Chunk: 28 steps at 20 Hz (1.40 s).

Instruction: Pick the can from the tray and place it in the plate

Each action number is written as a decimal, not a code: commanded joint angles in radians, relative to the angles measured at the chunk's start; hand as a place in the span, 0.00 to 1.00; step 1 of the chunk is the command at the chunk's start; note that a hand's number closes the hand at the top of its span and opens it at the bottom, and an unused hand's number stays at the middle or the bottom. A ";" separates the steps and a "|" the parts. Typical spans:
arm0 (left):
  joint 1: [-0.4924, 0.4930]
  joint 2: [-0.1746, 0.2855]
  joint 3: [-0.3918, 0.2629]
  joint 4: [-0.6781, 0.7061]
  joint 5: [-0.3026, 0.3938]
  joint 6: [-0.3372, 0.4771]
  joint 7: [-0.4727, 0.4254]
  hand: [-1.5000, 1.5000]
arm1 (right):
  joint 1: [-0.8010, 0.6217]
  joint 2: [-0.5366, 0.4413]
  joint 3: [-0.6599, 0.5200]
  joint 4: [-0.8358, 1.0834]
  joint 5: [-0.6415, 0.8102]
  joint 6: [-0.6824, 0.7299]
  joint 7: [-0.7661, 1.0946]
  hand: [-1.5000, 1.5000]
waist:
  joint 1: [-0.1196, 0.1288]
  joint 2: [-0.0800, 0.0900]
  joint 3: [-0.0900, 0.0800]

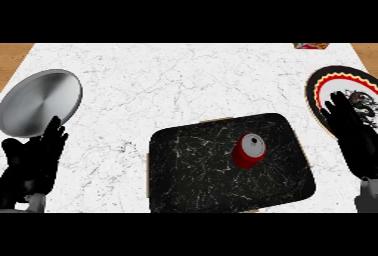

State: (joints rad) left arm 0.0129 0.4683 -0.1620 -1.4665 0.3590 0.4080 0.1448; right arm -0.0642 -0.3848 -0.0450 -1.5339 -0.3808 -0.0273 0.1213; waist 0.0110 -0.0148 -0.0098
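The can (249,150) stands upright on the tray (192,175), right of its middle. Right of the tray, the right hand (354,130) is open, fingers straight, overlapping the patterned plate (328,87). Left of the tray, the left hand (33,160) rests open, just below a silver plate (40,102).

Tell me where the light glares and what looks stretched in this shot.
Head view: the silver plate carries a pale radial sheen, the strongest glare. The can has a light top against the dark tray, with no clear shadow visible. The patterned plate at right looks taller than wide and is partly covered by the right hand.
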 commanded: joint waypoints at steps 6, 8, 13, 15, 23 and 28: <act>-0.022 0.143 -0.078 -0.043 -0.210 -0.069 -0.179 0.50 | -0.267 0.258 0.113 -0.109 -0.396 0.155 0.171 0.00 | 0.052 0.007 0.014; 0.025 0.133 -0.066 -0.012 -0.202 -0.096 -0.240 0.50 | -0.303 0.105 0.094 -0.156 -0.053 0.013 0.066 0.00 | 0.004 0.011 0.008; 0.096 0.121 -0.062 -0.036 -0.222 -0.088 -0.271 0.50 | -0.055 0.270 0.111 -0.355 -0.060 -0.094 -0.055 0.00 | -0.018 0.009 0.010; 0.045 0.123 -0.042 -0.027 -0.228 -0.105 -0.246 0.50 | -0.061 0.263 0.087 -0.442 -0.086 -0.122 -0.005 0.00 | -0.020 0.011 0.010; 0.059 0.101 -0.015 -0.021 -0.248 -0.118 -0.274 0.50 | -0.027 -0.052 0.005 -0.520 -0.210 0.193 0.191 0.00 | -0.016 0.011 0.010; 0.044 0.085 -0.009 0.016 -0.244 -0.134 -0.293 0.50 | -0.121 -0.213 0.041 -0.458 -0.115 0.310 0.274 0.00 | -0.002 0.017 0.009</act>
State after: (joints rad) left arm 0.0777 0.5568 -0.1800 -1.4597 0.1141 0.2784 -0.1583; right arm -0.1323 -0.4765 -0.0135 -2.0143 -0.5275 0.1883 0.3270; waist 0.0036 -0.0009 -0.0005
